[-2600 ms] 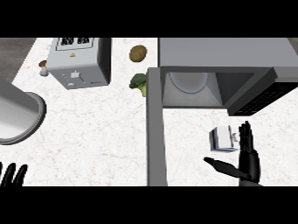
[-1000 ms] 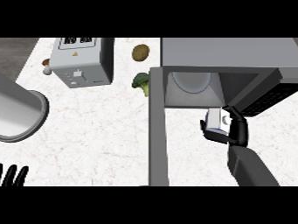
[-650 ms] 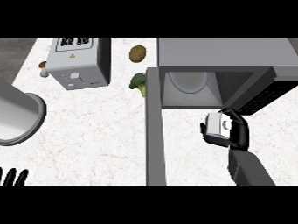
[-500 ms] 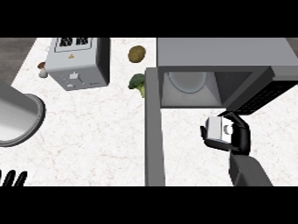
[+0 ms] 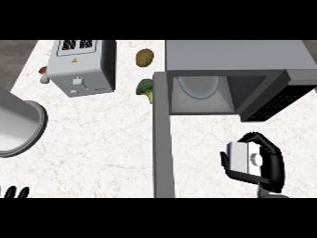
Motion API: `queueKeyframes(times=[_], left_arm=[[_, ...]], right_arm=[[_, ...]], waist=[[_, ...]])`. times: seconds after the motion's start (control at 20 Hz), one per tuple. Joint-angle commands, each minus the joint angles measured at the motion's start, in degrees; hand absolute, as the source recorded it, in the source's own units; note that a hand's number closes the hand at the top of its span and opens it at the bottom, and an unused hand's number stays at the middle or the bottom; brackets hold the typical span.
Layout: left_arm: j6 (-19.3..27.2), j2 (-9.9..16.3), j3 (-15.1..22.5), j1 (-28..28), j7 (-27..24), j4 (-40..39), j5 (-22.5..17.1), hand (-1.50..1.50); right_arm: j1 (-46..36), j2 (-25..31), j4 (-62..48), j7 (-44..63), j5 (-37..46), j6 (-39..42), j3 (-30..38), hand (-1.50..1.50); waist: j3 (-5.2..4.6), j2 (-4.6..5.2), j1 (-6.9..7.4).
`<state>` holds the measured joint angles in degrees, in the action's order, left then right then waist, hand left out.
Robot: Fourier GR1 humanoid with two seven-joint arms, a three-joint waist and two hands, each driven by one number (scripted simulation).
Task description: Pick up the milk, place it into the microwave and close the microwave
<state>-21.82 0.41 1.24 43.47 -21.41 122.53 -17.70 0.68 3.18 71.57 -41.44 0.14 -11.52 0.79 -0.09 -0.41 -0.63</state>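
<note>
The milk [image 5: 241,156], a small white and grey carton with a round cap on its face, was held by the right hand [image 5: 269,160] over the right part of the table [image 5: 106,139], near the front edge. The fingers [image 5: 231,169] and thumb were curled round the carton, the black hand wrapping its right side and lower end. Whether the carton touched the table could not be told.

The microwave [image 5: 236,58] stood at the back right of the table, directly behind the carton and apart from it. Its cavity was open toward the front, showing a pale round plate [image 5: 198,86] on its floor. The dark control panel stood at the cavity's right side. The open door, a grey strip [image 5: 162,139], ran from the microwave's left front corner down to the front edge.

A piece of broccoli [image 5: 146,88] lay just left of the microwave, and a potato [image 5: 144,57] lay behind it near the back edge. A toaster [image 5: 83,67] stood at the back left, with a mushroom [image 5: 43,73] just beside its left side. A large grey cylinder [image 5: 9,123] lay tilted across the left edge.

The left hand [image 5: 8,192] showed at the front left corner, fingertips only, straight and upright, holding nothing.
</note>
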Motion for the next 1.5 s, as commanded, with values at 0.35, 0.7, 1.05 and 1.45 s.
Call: queueKeyframes(times=[0.35, 0.7, 1.05, 1.45], left_arm=[[-1.05, 1.31, -3.71, 0.34, -1.54, -2.00, -3.12, -1.50], [-0.99, 0.50, -1.69, 1.73, 0.35, 0.11, -2.63, -1.50], [-2.56, 1.06, -6.06, -0.68, -2.04, -3.34, -3.50, -1.50], [-2.87, 2.33, -7.87, -0.22, 2.53, -0.39, -6.78, -1.50]], right_arm=[[8.92, -3.12, 19.78, 9.66, -8.32, 5.41, -8.60, 1.50], [-3.04, -3.17, 12.84, 13.17, -1.23, -7.41, -11.55, 1.50], [-15.86, -3.18, 4.60, 19.79, -1.53, -13.73, -13.67, 1.50], [-30.46, -3.11, -18.33, 15.75, -2.53, -15.86, -4.69, 1.50]], waist=[[0.08, 0.30, 0.83], [0.10, 0.42, 1.29], [0.09, 0.41, 1.55], [0.14, 0.66, 2.05]])
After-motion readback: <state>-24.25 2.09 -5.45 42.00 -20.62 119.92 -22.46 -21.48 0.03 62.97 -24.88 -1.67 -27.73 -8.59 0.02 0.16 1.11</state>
